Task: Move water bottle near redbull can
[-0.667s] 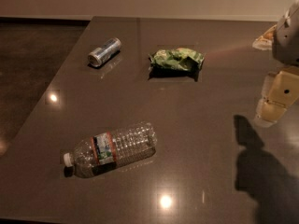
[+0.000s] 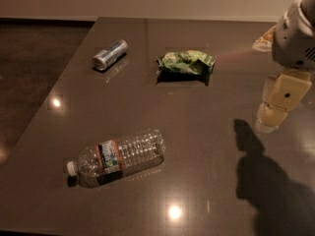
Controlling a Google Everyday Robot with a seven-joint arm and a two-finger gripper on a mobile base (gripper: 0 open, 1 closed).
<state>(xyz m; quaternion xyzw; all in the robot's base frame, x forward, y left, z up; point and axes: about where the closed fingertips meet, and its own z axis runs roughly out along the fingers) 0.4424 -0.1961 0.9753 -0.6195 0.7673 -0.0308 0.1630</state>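
The water bottle [image 2: 118,157] lies on its side at the near left of the dark table [image 2: 206,146], white cap pointing left, with its red, white and green label near the cap end. The redbull can [image 2: 110,54] lies on its side at the far left of the table, well apart from the bottle. My gripper [image 2: 275,107] hangs above the table's right side, pointing down, far to the right of the bottle and the can. It holds nothing that I can see.
A crumpled green snack bag [image 2: 186,63] lies at the far middle, right of the can. The arm's shadow [image 2: 266,181] falls on the near right. The table's left edge borders a dark floor [image 2: 29,73].
My gripper and arm have shifted slightly to the left. The bottle, can and bag have not moved.
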